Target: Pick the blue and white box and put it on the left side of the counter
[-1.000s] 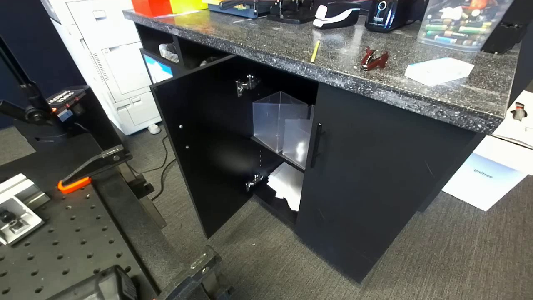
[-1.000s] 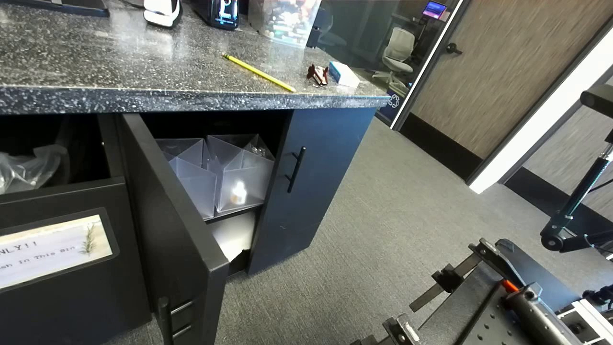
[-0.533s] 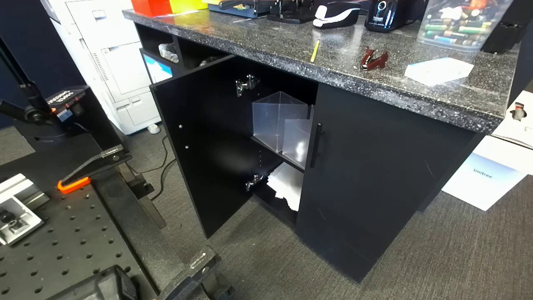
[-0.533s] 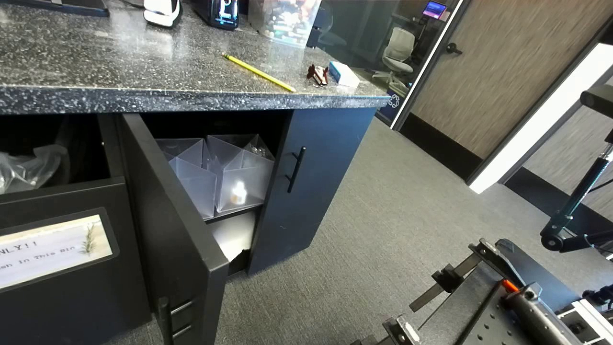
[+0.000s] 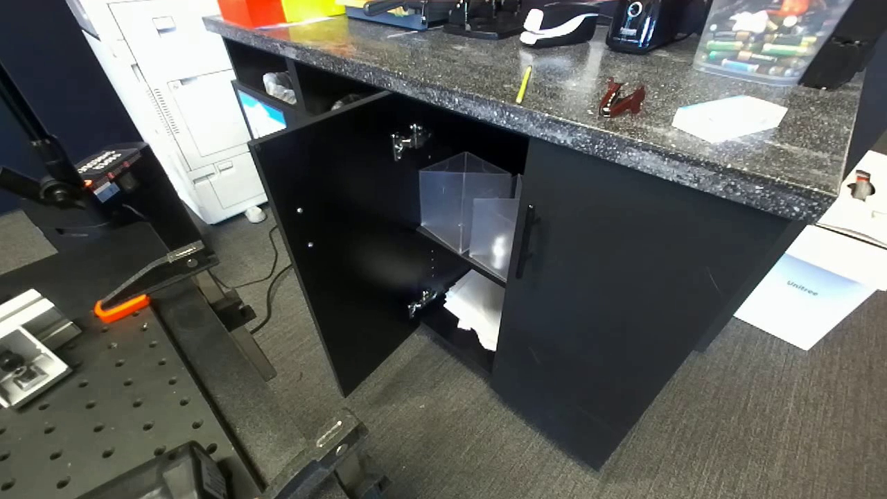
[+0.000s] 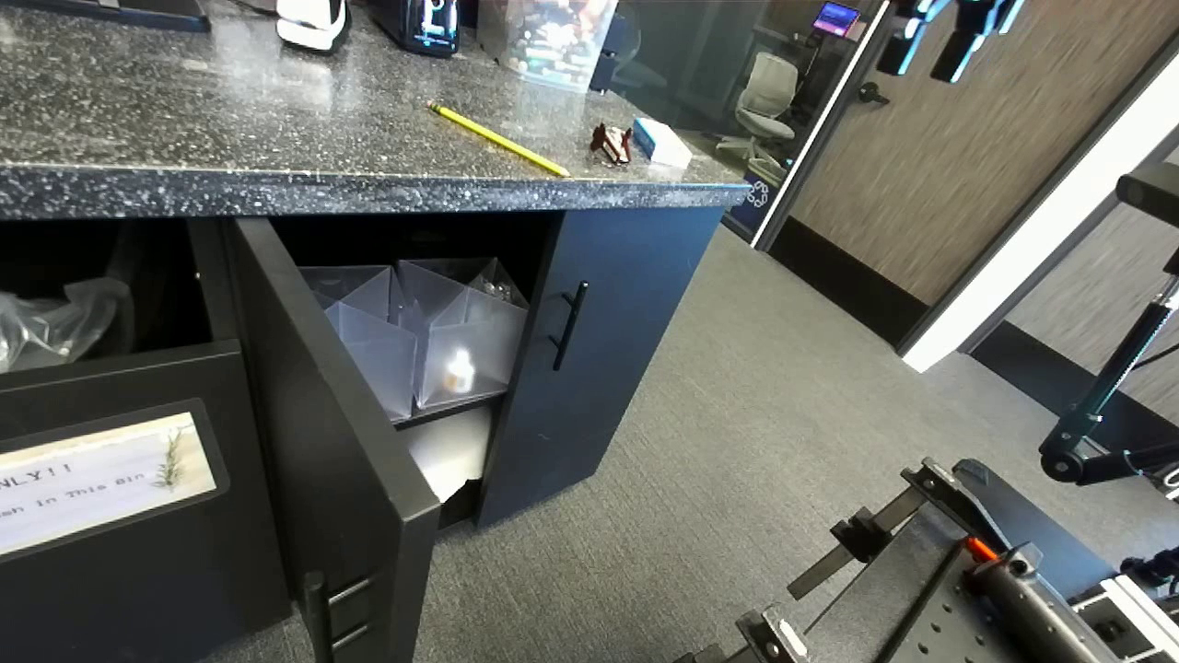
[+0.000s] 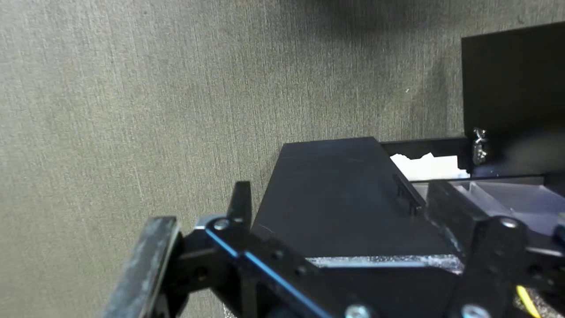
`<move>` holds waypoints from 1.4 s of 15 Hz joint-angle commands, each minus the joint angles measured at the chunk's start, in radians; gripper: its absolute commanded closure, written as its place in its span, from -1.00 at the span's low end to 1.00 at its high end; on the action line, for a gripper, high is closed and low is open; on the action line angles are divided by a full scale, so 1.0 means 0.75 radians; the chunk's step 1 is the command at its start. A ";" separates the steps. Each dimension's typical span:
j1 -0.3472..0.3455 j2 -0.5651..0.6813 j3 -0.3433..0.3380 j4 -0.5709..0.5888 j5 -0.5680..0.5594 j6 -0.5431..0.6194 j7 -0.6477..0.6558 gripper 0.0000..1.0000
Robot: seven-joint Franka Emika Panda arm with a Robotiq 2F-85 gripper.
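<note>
The blue and white box (image 5: pixel 731 119) lies flat near the end of the dark speckled counter (image 5: pixel 443 62). In an exterior view the box (image 6: pixel 661 144) shows a blue side and white top, at the counter (image 6: pixel 230 120) corner. In the wrist view the counter's edge (image 7: pixel 384 259) shows below the cabinet door; the box is not visible there. My gripper (image 7: pixel 342 198) has its two fingers wide apart with nothing between them. In an exterior view its fingertips (image 6: pixel 928 63) show at the top right, well above and apart from the box.
A dark red staple remover (image 5: pixel 621 99) sits beside the box. A yellow pencil (image 6: pixel 498 139) lies farther along. A clear bin of batteries (image 5: pixel 759 45) and a stapler (image 5: pixel 561 26) stand behind. A cabinet door (image 5: pixel 332 229) stands open below the counter.
My gripper's fingertips have come into the top right of an exterior view, where they were out of view before. The box and other objects have not moved.
</note>
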 commanded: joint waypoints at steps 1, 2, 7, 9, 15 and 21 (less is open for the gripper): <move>-0.034 0.297 0.010 0.339 0.091 -0.011 0.046 -1.00; -0.046 0.360 0.011 0.413 0.115 -0.021 0.058 -1.00; -0.107 0.642 0.022 0.772 0.185 -0.086 0.097 -1.00; -0.138 0.738 0.027 0.906 0.217 -0.108 0.099 -1.00; -0.220 0.981 0.077 1.273 0.316 -0.180 0.096 -1.00; -0.220 1.212 0.119 1.630 0.331 -0.231 0.114 -1.00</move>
